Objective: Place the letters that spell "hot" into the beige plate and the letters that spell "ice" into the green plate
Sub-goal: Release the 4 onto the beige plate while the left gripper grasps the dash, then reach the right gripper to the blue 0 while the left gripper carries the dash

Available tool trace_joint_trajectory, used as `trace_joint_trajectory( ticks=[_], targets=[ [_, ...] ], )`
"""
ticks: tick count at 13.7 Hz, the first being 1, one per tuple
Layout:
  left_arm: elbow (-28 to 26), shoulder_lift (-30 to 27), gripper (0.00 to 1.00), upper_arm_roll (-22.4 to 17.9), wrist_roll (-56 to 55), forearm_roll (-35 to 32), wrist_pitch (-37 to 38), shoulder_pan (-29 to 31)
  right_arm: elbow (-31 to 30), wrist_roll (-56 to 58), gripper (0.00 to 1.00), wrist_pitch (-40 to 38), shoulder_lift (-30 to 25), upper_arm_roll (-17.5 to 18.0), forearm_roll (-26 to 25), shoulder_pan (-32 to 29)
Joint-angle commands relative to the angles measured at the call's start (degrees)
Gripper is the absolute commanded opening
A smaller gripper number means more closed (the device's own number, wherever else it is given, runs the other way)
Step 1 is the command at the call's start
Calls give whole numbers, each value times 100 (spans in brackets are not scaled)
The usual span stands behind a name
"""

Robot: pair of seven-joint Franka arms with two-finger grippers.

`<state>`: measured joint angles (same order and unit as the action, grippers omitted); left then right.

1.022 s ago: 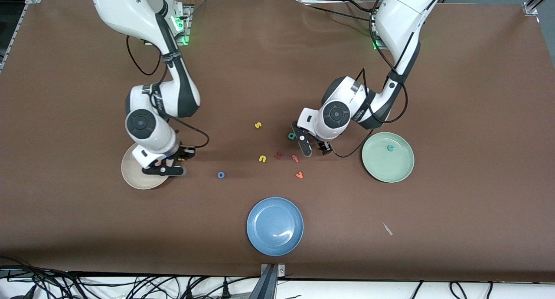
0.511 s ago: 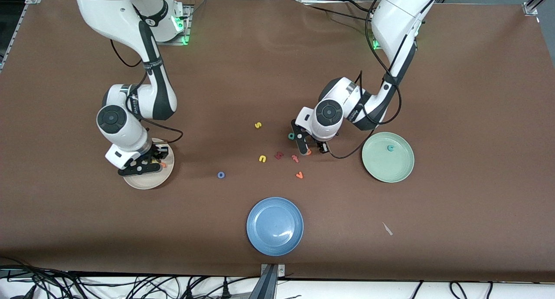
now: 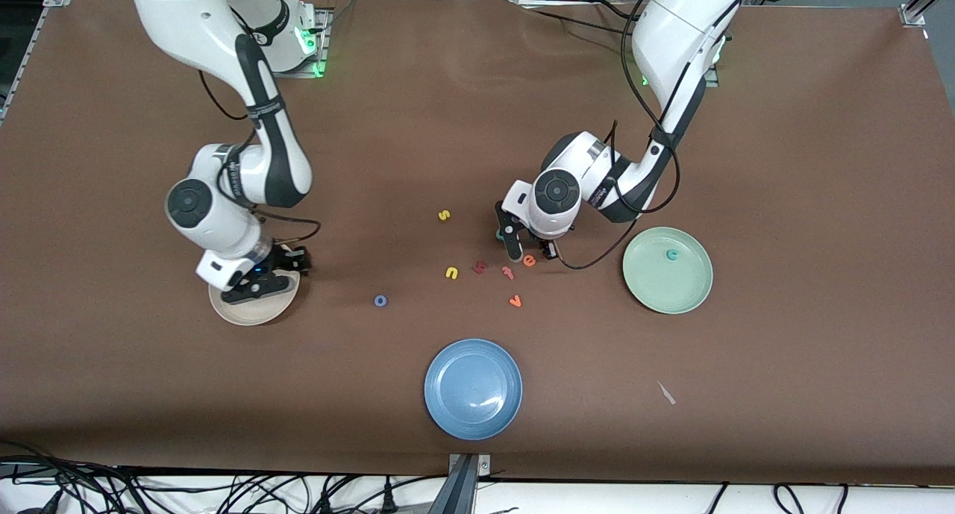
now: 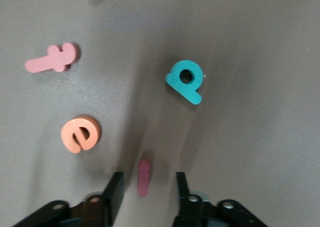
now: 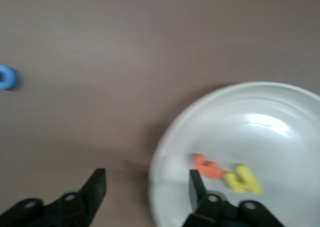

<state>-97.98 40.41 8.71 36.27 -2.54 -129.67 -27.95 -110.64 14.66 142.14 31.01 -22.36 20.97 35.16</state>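
1. the right gripper (image 5: 147,179) hangs low over the round cream-beige plate (image 3: 240,314) at the right arm's end of the table. its jaws stand apart and empty.
2. the hooked orange foam t (image 5: 207,167) and the yellow foam h (image 5: 242,179) lie side by side in that plate, so two thirds of "hot" look delivered.
3. the blue ring-shaped foam o (image 3: 380,301) lies alone on the brown table, between the beige plate and the letter cluster. it is probably this arm's next pick.
4. the left gripper (image 4: 146,179) is down at the cluster. its jaws are open and straddle the short dark red foam bar i (image 4: 143,177) without touching it, lined up to pinch its narrow sides.
5. the orange foam e (image 4: 80,133) lies just beside the i, and the teal foam d (image 4: 186,80) is near. a tidy close should miss both.
6. the round pale mint-green plate (image 3: 671,294), toward the left arm's end, holds only the teal foam c (image 3: 672,255).
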Motion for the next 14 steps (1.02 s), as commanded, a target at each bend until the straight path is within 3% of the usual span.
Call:
trace_joint_trajectory(
  ticks=[1,3,5,9,14],
  targets=[
    [-37,46,39,-1,38,-186,-208,-35,313,-183,100,-168,9,319,109,0],
    [-37,46,16,-1,47,-186,-243,-35,822,-191,100,-458,281,460,83,8],
    [-37,29,0,-1,47,-194,-243,-44,1236,-183,100,-565,562,618,57,9],
    [-20,-103,0,-1,38,-370,-147,-27,1834,-130,100,-574,1081,829,48,9],
    [77,-594,0,-18,396,-388,634,359,2345,-121,100,-574,1591,865,-145,70]
  ],
)
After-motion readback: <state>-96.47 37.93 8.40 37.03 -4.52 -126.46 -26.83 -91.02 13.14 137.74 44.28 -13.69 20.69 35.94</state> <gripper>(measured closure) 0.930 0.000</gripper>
